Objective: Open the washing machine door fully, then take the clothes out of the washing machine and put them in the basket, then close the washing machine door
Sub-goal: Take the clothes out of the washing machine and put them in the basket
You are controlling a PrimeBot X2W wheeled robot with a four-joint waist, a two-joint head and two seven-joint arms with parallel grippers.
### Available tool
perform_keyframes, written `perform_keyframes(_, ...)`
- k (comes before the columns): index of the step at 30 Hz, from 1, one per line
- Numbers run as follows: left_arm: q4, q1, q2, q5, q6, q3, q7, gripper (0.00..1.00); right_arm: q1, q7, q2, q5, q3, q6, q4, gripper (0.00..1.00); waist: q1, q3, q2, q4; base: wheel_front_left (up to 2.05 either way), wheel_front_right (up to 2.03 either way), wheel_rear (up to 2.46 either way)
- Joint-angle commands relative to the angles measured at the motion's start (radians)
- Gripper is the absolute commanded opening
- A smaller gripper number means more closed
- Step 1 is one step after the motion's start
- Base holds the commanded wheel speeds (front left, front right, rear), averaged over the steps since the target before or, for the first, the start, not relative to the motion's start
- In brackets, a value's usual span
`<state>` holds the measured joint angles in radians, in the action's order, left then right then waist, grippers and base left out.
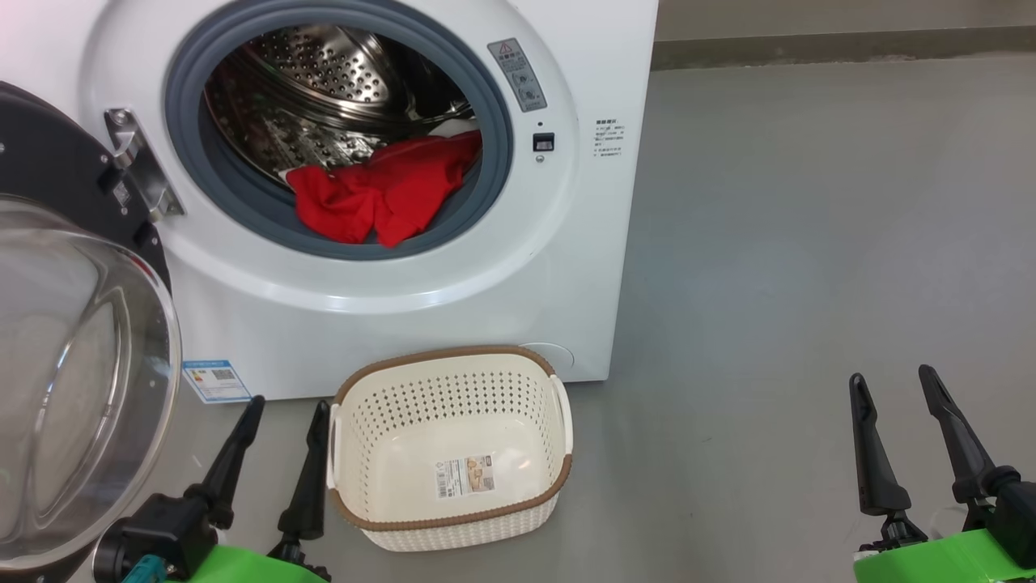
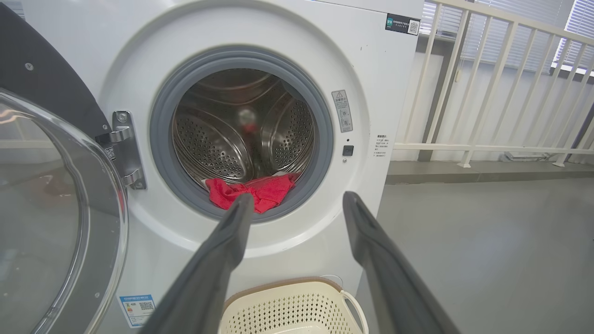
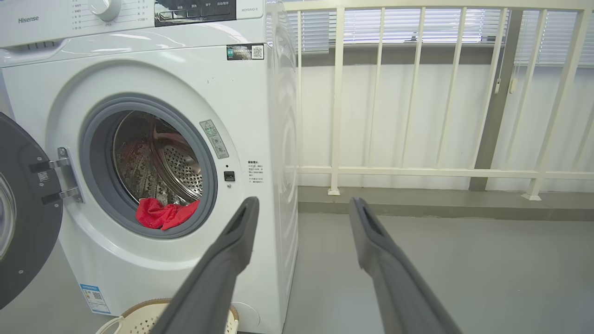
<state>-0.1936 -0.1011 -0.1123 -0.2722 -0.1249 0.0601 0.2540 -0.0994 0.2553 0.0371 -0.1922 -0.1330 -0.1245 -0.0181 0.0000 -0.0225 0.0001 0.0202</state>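
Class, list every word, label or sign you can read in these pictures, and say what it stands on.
"Hisense": control panel, top left of the washing machine.
Warning triangle: grey label right of the drum; its print is too small.
Too small or blurred to read: blue label sticker, QR sticker, dial markings, label sticker in the basket.

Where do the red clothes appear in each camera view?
Head view: clothes upper centre, draped over the grey seal.
Left wrist view: clothes at centre, low in the drum.
Right wrist view: clothes left of centre, low in the drum.
Shared landmark: warning sticker right of the drum.
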Motion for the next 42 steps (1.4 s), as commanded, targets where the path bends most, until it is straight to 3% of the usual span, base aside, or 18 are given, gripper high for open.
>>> perform_keyframes(1, 0.02, -0.013, -0.02, 0.009, -0.005, -0.034, 0.008, 1.0, 0.017, 0.006, 0.013, -0.012, 0.021, -0.006, -0.024, 1.0, 0.0, -0.001, -0.0001, 0.001, 0.0, 0.0, 0.0)
perform_keyframes(14, 0.028, -0.017, -0.011, 0.009, -0.001, -0.048, 0.008, 1.0, 0.022, 0.006, 0.013, -0.011, 0.022, -0.006, -0.018, 1.0, 0.0, -0.001, -0.0001, 0.006, 0.08, -0.08, 0.0)
perform_keyframes(31, 0.046, -0.029, -0.007, 0.016, -0.003, -0.049, 0.008, 1.0, 0.026, 0.006, 0.013, -0.017, 0.025, -0.006, -0.023, 1.0, 0.0, 0.025, -0.0001, 0.011, 1.26, -1.26, 0.0)
perform_keyframes(42, 0.06, -0.031, 0.007, 0.031, -0.002, -0.059, 0.008, 1.0, 0.031, 0.006, 0.013, -0.019, 0.029, -0.006, -0.026, 1.0, 0.0, 0.044, -0.0001, 0.017, 0.22, -0.22, 0.0)
